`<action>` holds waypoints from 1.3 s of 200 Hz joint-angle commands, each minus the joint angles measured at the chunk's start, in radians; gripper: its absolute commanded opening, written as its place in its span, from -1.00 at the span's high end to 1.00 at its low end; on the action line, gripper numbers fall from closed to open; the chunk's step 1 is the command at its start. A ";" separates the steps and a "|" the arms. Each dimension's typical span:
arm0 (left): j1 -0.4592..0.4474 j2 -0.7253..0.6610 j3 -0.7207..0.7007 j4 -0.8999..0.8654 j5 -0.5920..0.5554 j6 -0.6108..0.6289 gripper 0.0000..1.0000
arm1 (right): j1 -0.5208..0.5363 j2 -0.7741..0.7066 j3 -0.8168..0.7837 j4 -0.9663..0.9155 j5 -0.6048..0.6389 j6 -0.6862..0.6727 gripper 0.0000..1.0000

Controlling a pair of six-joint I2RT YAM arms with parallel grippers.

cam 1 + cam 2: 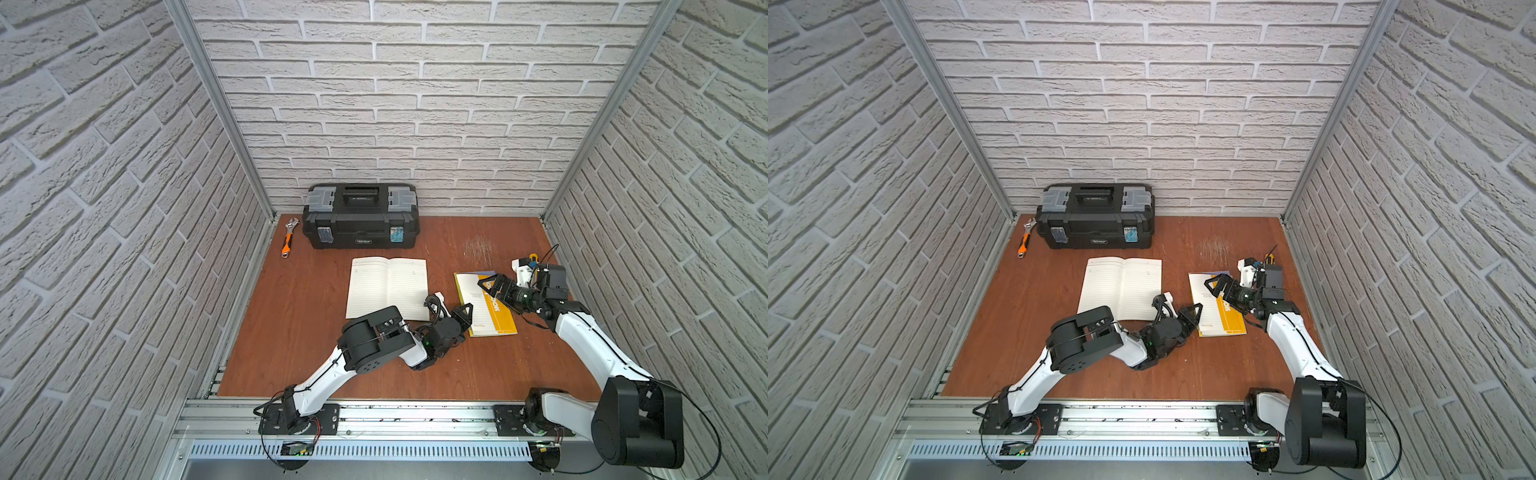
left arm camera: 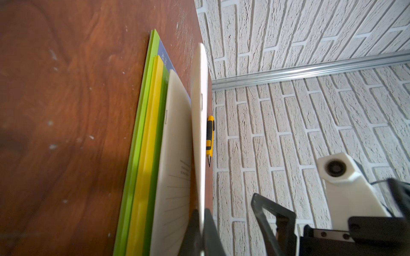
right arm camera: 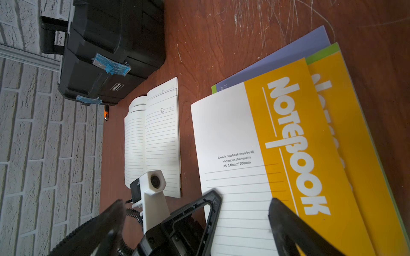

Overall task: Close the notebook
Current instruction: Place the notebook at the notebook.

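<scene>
Left gripper (image 2: 200, 221) pinches a thin white sheet (image 2: 199, 110), held raised off the stack (image 3: 321, 133), seemingly the wrong target. Right gripper (image 3: 245, 197) hovers wide over that stack, perhaps to steady it. The notebook (image 1: 388, 286) lies open mid-table, ungripped.

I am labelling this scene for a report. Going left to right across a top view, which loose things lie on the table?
In order: wrench → open notebook → stack of closed notebooks → utility knife. The toolbox is left out, since it overlaps the open notebook sideways.
</scene>
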 commanded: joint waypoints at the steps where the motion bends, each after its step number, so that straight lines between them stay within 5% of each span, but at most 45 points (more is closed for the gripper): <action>1: -0.006 0.004 0.004 0.070 -0.017 -0.023 0.87 | -0.006 0.019 -0.023 0.077 0.007 -0.025 -1.00; 260: -0.001 0.017 0.070 -0.042 0.009 -0.073 0.86 | -0.006 0.139 -0.066 0.136 0.051 -0.070 -1.00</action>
